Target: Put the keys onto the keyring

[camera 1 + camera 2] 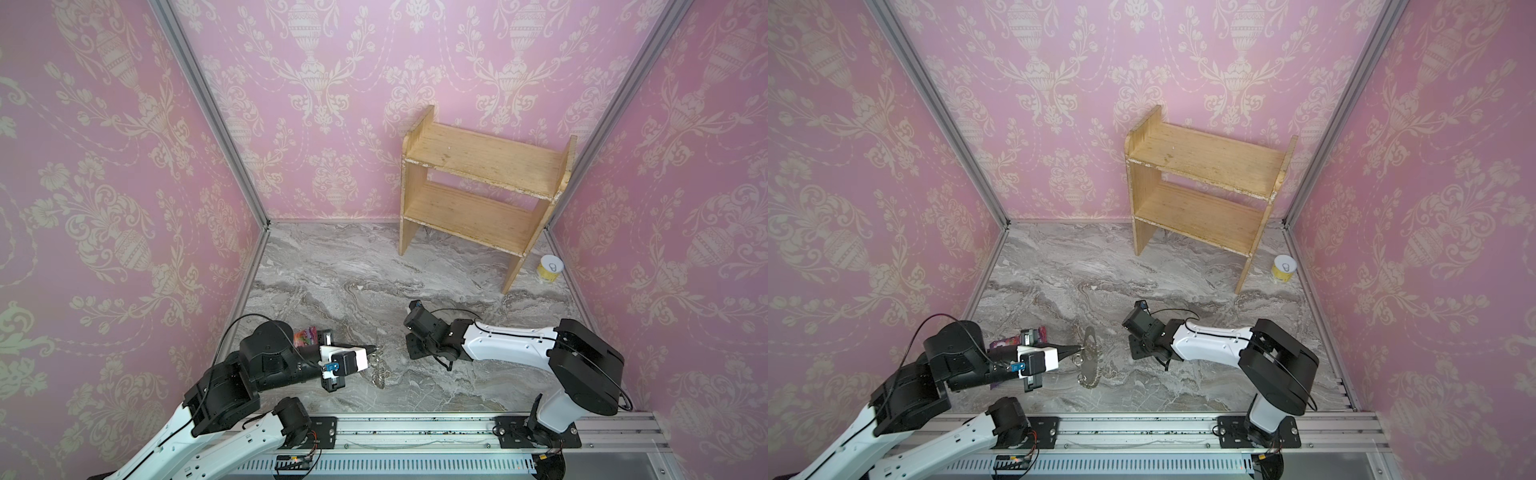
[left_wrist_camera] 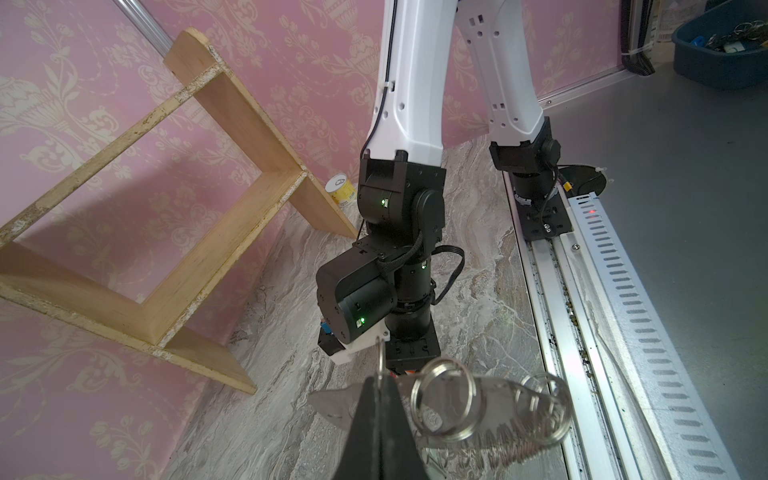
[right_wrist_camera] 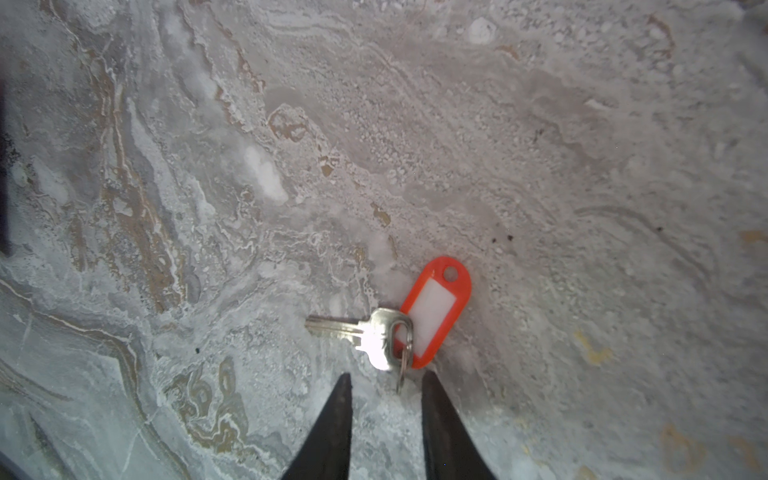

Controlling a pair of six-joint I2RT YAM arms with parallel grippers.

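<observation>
Right wrist view: what lies under the right fingers (image 3: 332, 424)?

The keys (image 3: 378, 338) lie flat on the marbled desk (image 3: 540, 166), a silver one joined by a small ring (image 3: 406, 353) to an orange-red tag (image 3: 436, 311). Both fingers stand apart. The small ring reaches into the gap between the tips, and nothing is gripped.

Where on the desk is that?

Toward the front edge, about midway along it. Both top views hide the keys under the right wrist.

And the left fingers (image 2: 380, 407)?

Pressed together. In the left wrist view a thin split ring rises edge-on from between the tips, so they pinch the keyring (image 2: 498, 392) by one of its rings.

How does the keyring sit?

Left of the middle, nearer the front edge than the back. In a top view the keyring (image 1: 1090, 355) reads as a tan-grey crescent with silver rings along its edge, right at the closed tips. It hangs lifted above the desk.

Anything else on the desk?

A wooden shelf (image 1: 478, 187) stands at the back right corner, with a yellow can (image 1: 550, 268) beside its foot near the right edge.
</observation>
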